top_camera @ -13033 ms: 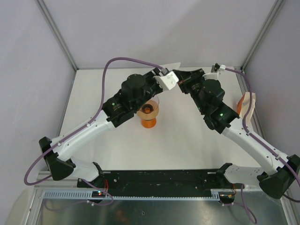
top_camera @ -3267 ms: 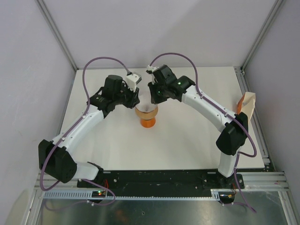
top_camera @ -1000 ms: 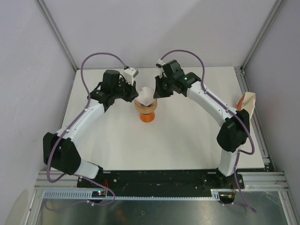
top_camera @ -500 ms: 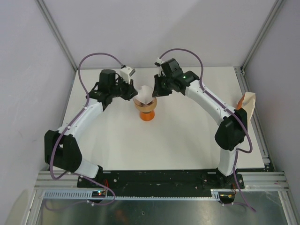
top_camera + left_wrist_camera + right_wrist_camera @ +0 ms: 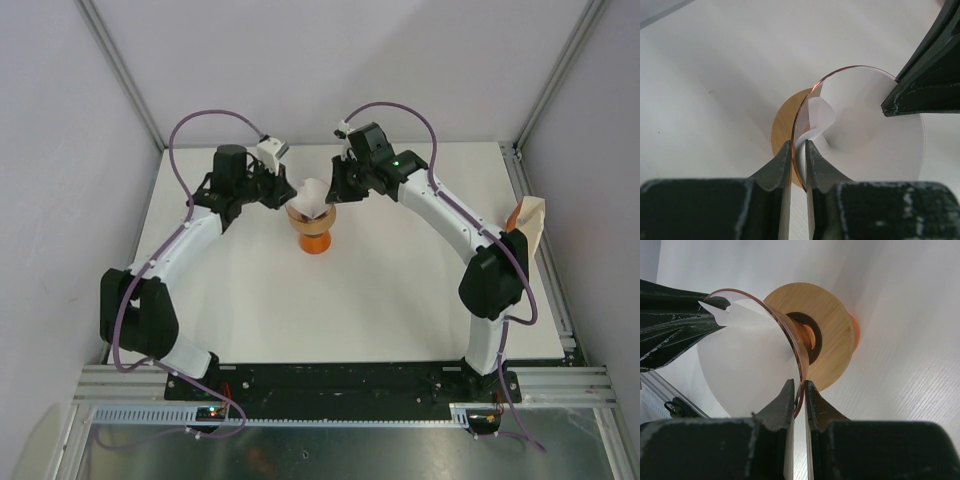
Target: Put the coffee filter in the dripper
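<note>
Pinching dripper (image 5: 785, 330) rim, unclear from above: left hand (image 5: 798, 150); right hand (image 5: 799, 388)

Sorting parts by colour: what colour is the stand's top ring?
The ring is tan; right wrist view.

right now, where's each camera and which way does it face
Top external: above, behind the bases, looking down at the white table; both arms.
Left wrist: on the left arm, facing the clear pinkish cone dripper; left claw pinches its rim.
Right wrist: right arm, facing the opposite rim; right claw pinches it.
Both wrists share the white paper filter.
</note>
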Controlling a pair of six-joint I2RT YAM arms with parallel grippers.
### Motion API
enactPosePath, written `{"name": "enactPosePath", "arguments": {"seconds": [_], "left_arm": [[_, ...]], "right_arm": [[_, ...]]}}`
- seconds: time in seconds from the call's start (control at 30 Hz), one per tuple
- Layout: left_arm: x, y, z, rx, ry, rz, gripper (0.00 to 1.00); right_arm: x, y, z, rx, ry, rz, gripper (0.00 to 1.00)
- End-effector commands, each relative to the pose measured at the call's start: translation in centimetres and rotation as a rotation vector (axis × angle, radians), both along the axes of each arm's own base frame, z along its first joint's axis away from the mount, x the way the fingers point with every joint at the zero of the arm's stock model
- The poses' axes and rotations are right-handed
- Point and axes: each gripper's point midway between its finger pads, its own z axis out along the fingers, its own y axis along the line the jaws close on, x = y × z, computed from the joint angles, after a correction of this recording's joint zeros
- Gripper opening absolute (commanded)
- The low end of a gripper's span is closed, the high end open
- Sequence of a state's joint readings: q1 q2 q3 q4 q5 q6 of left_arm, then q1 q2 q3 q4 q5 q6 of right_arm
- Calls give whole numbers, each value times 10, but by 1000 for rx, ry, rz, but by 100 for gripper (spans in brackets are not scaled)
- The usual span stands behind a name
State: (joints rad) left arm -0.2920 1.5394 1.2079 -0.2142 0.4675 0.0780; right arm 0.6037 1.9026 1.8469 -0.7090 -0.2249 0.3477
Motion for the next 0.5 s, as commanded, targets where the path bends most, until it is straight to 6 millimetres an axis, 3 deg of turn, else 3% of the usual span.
{"name": "enactPosePath", "arguments": {"seconds": [0.0, 0.1, 0.33, 0.47], "left_arm": [[-77, 31, -138, 200, 496, -30, 7], [-73, 29, -131, 184, 483, -29, 7], [-58, 20, -80, 121, 365, -34, 15], [-55, 17, -60, 95, 331, -39, 22]], "right_arm": [[-34, -22, -96, -208, 240, 59, 0], [-35, -20, -94, -202, 237, 63, 0], [-29, -11, -66, -174, 177, 62, 0], [-27, -8, -54, -166, 148, 60, 0]]}}
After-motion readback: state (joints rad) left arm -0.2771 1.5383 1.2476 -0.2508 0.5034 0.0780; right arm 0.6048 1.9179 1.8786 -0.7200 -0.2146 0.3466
